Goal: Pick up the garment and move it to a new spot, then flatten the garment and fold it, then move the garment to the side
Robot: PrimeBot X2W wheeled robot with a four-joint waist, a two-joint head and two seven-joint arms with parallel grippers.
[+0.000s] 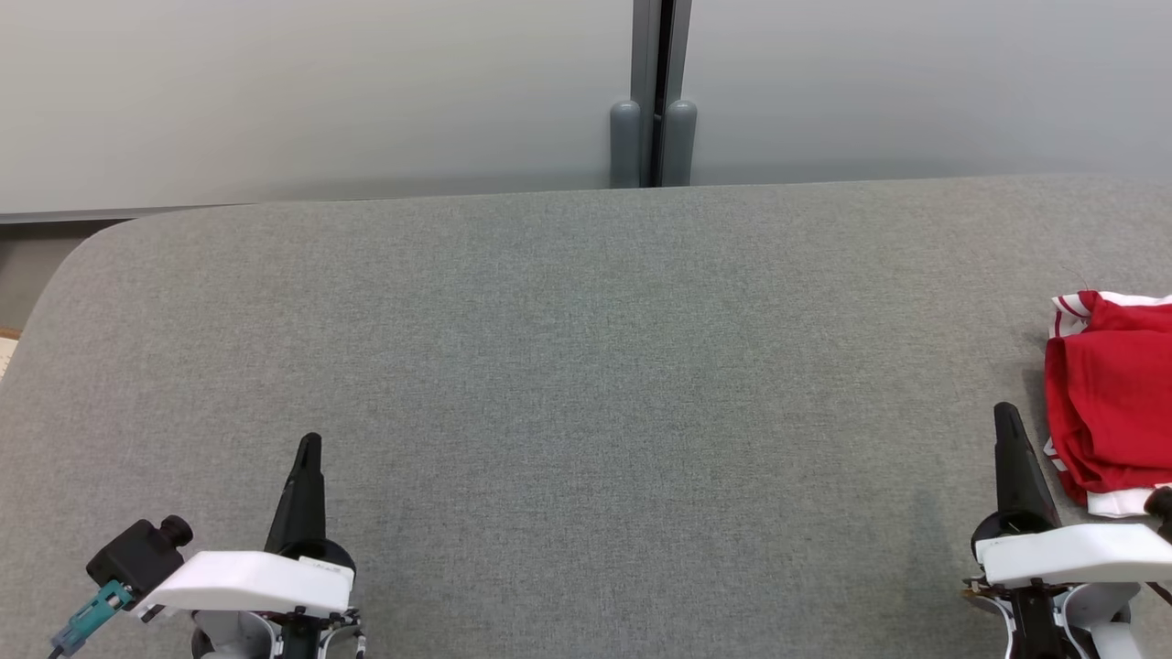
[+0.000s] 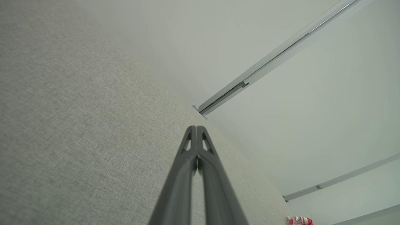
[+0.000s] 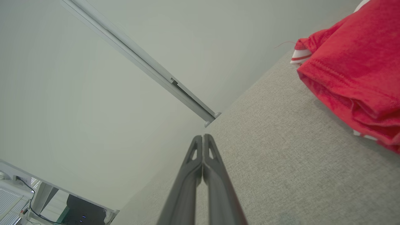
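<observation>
One red garment, white-trimmed, folded up at the right edge of the tabletop, just beside the right hand, likely within its reach. It and the left hand: closed tight, empty.

Head camera: high, faces forward and down across table to wall. Left wrist camera: low, close over table, rolled sideways, looks along left gripper toward seam in wall. Right wrist camera: same low, rolled look along right gripper, garment close by. All three share table, seam, garment; garment tiny and far from left wrist.
</observation>
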